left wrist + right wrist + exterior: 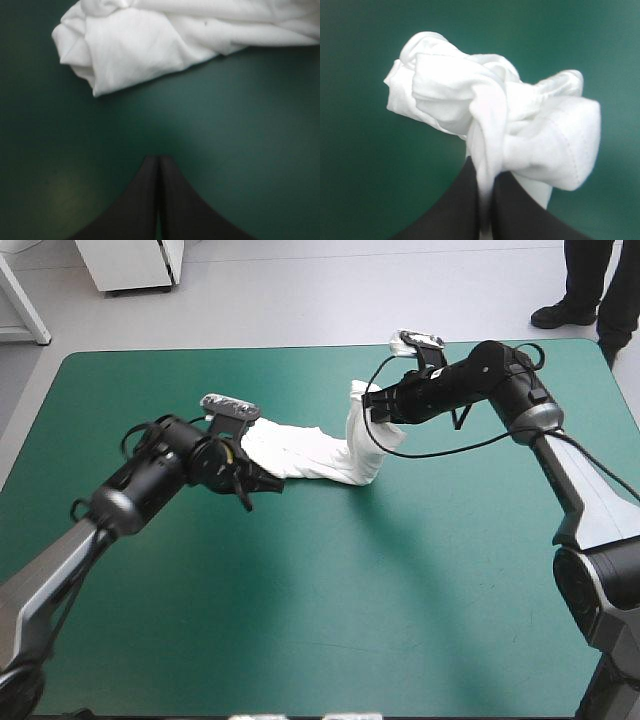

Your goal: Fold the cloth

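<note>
The T-shirt [305, 452] lies as a crumpled white roll on the teal-green cover [300, 620], near the table's middle and a little toward the far edge. The right gripper [484, 167] is pinching one end of it — black fingers all but shut, a fold of cloth between them — and that end stands up off the cover while the rest lies flat. The left gripper [159, 159] sits by the other end, fingers pressed together in one point over bare cover. The roll is just ahead of it, not touching.
</note>
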